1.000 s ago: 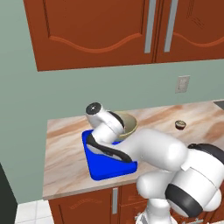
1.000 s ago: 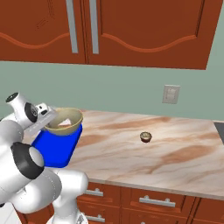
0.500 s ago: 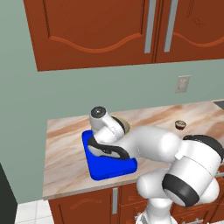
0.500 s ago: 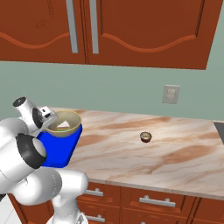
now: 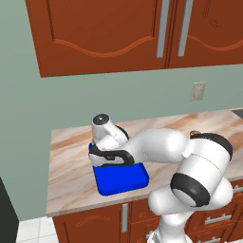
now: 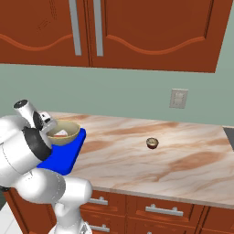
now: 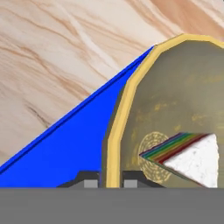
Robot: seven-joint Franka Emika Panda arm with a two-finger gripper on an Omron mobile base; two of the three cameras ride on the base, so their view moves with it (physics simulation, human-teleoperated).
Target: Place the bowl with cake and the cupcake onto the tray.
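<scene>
Bowl (image 7: 175, 109) rim apparently between gripper (image 7: 107, 183) fingertips.

The arm is reaching forward and low, bent at the elbow, with the wrist turning the hand downward. The gripper (image 7: 106, 183) is pinching tight, one fingertip (image 7: 90, 183) standing on each side of a thin rim.

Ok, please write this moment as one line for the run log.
claw: shut on bowl rim | bowl: over tray, cake inside | cupcake: on counter, apart from tray
</scene>
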